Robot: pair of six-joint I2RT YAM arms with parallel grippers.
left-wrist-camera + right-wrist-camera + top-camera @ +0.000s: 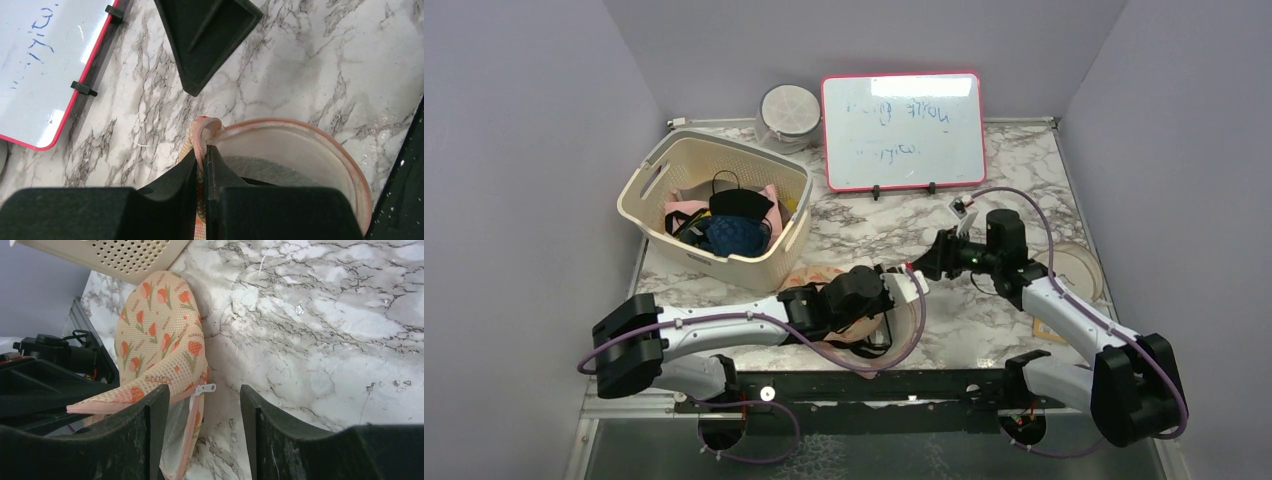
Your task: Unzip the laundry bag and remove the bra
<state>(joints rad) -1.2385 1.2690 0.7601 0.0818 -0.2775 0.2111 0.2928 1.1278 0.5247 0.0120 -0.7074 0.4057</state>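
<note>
We see two lines of blue marker handwriting on the whiteboard [902,130], upper centre of the top view. The strokes are too loose and we can't read either line. The left wrist view shows a few blue strokes on it at upper left, also unreadable. On the laundry bag [160,340], left of centre in the right wrist view, small capital lettering repeats among the flower print, too small to make out.

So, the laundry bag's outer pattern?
Orange tulips on the peach laundry bag; best in right wrist view.
</note>
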